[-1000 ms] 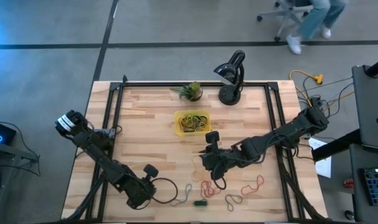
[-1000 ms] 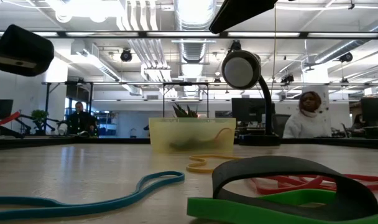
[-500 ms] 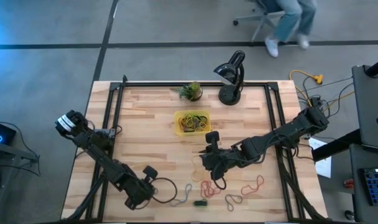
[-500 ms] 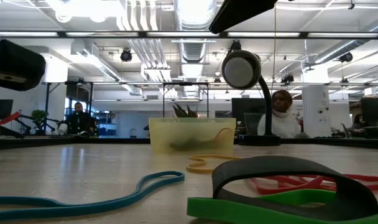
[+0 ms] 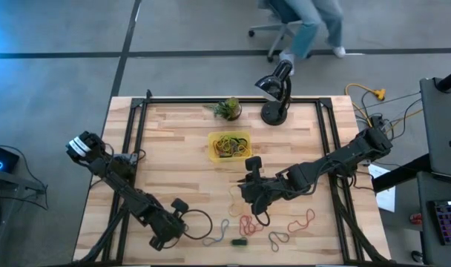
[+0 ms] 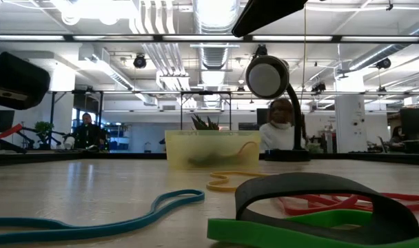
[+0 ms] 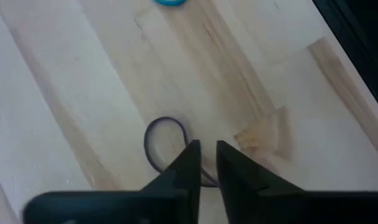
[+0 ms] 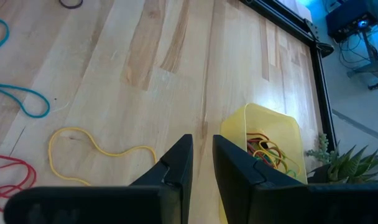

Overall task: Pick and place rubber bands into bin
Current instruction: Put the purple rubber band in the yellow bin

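A: Left pincer [image 7: 203,163] low over worktop [image 5: 173,148], fingers a narrow slit apart above thin dark rubber loop [image 7: 164,140]; nothing gripped.

B: Limp, light, flat-lying; best pinched across one strand. Translucent-yellow plastic bin [image 5: 231,145] well apart. Right pincer [image 8: 201,155] slightly parted, empty.

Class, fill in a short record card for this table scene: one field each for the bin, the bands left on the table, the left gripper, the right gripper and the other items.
bin: yellow bin mid-table, several bands inside
loose bands: rubber bands scattered along the near edge
left gripper: left gripper low over a dark band, fingers slightly apart
right gripper: right gripper above bare wood, facing the bin, holding nothing
other items: potted plant, desk lamp
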Controlling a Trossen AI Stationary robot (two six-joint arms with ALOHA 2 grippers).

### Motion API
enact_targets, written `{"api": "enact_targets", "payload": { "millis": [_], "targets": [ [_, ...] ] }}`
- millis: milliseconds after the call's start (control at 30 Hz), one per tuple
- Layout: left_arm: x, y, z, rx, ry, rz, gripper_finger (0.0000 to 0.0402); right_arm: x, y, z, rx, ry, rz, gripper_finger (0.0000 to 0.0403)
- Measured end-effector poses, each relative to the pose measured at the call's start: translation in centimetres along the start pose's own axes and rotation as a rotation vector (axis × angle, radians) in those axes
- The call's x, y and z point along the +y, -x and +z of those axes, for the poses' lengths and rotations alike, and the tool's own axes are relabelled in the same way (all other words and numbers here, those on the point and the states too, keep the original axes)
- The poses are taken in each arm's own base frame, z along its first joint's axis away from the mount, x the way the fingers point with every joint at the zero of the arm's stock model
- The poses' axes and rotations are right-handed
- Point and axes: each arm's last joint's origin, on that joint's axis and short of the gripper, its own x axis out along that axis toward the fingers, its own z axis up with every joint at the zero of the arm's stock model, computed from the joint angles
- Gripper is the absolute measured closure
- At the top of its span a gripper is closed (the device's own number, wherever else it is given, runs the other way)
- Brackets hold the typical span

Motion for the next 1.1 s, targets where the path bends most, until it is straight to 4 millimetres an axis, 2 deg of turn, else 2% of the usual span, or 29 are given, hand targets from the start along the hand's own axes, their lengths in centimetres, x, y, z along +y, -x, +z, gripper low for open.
{"api": "enact_targets", "payload": {
  "millis": [200,367,800,1100],
  "targets": [
    [0.1,-0.1,-0.1,0.005,0.008,0.005,0.0308,0.0,0.0,0.0,0.001,-0.014,0.000,0.0346],
    [0.2,-0.5,-0.7,0.030,0.034,0.013,0.0291,0.0,0.0,0.0,0.001,-0.014,0.000,0.0346],
    [0.4,-1.7,-0.9,0.081,0.130,0.005,0.0292,0.0,0.0,0.0,0.002,-0.017,0.000,0.0346],
    [0.3,-2.3,-0.6,0.153,0.266,0.042,0.0339,0.0,0.0,0.0,0.002,-0.020,0.000,0.0346]
  ]
}}
